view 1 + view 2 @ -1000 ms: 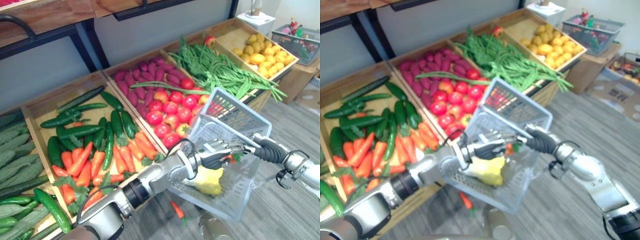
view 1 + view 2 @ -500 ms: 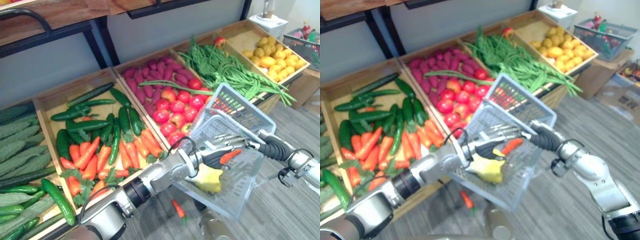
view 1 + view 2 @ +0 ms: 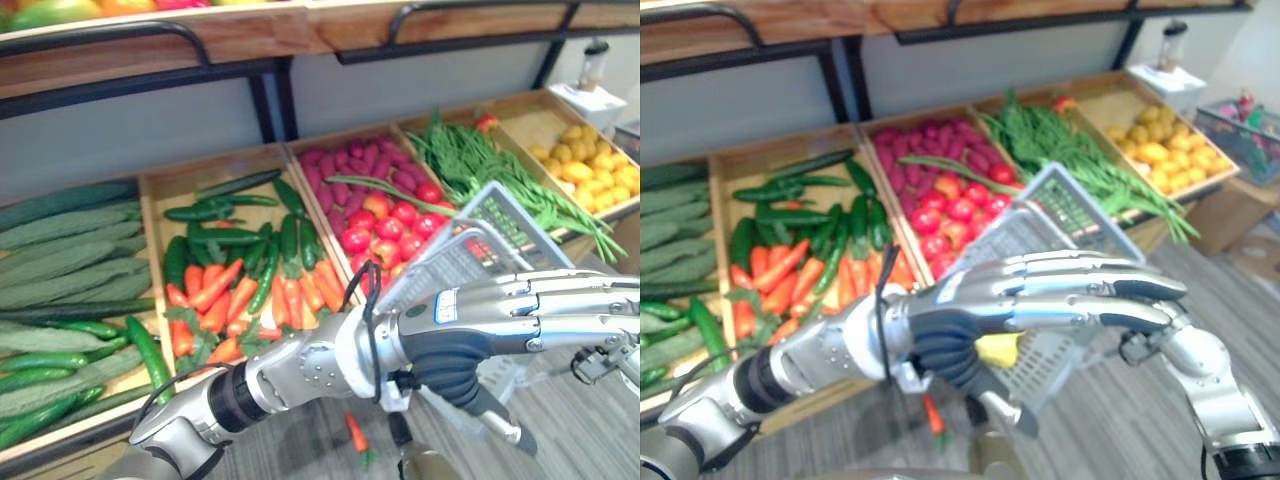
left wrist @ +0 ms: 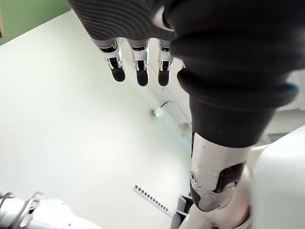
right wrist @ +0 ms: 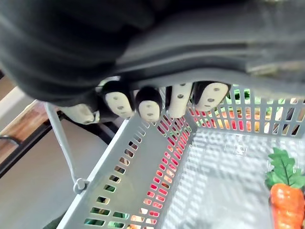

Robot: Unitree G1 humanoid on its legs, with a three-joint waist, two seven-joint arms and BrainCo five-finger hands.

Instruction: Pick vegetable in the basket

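Vegetable crates [image 3: 165,188] stretch behind the left hand [image 3: 500,312], which is held up flat and empty, fingers [image 3: 590,300] straight. Just beyond it, the right hand [image 5: 181,98] grips the grey basket [image 3: 505,212]. A carrot [image 5: 285,205] lies on the basket floor below that hand's curled fingertips [image 5: 150,109].
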